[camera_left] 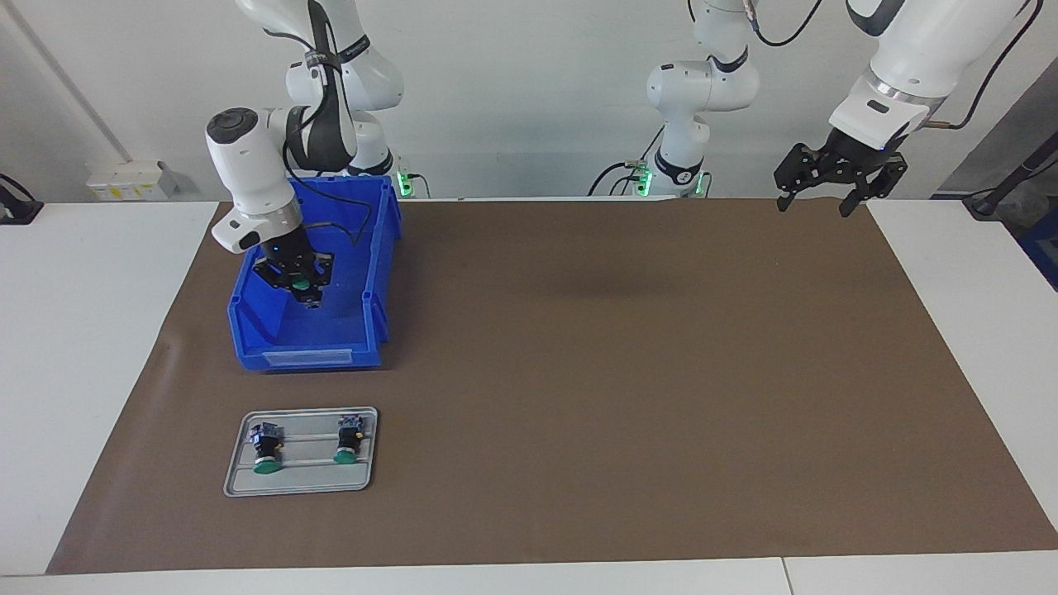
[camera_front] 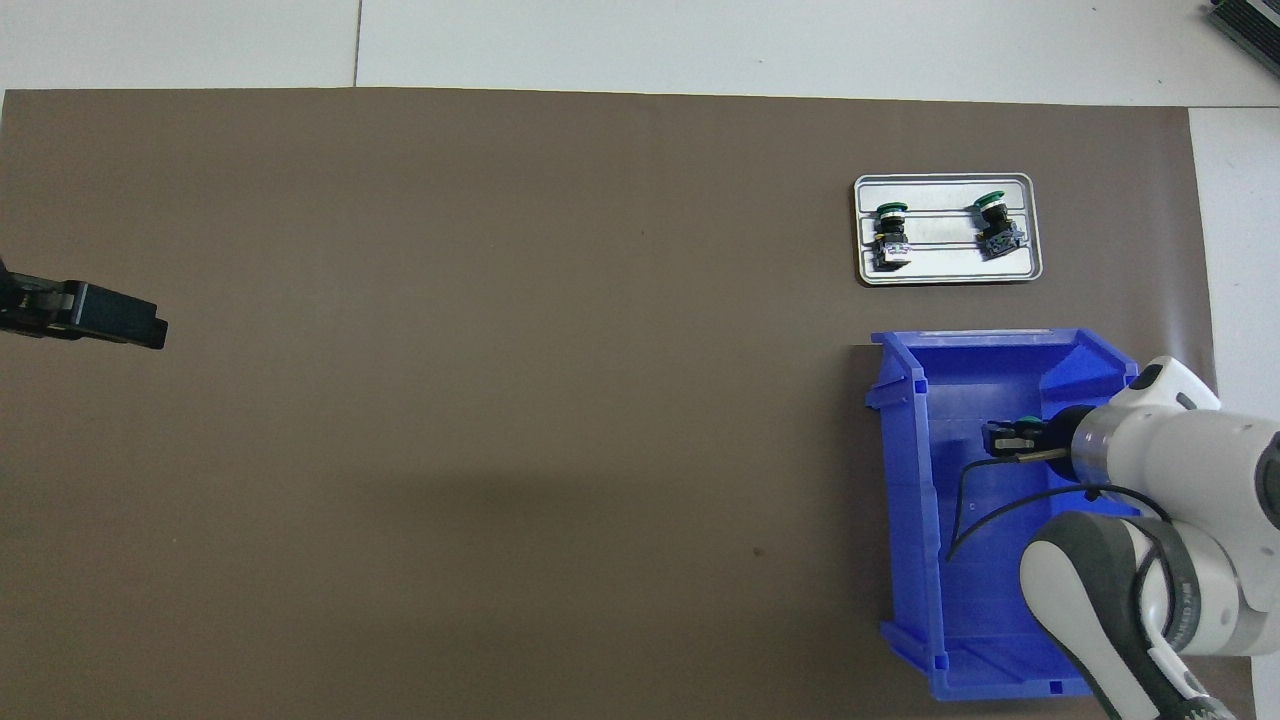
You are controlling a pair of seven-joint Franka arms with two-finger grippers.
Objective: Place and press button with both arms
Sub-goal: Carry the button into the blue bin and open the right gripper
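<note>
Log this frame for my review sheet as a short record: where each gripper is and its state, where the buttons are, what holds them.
right gripper: inside the blue bin, shut on a green-capped button
left gripper: open, empty, raised over the mat's edge at the left arm's end; waiting
grey tray: on the brown mat, farther from the robots than the bin
tray contents: two buttons lying side by side, apart, green caps pointing away from the robots
task stage: third button gripped, being lowered into the bin
</note>
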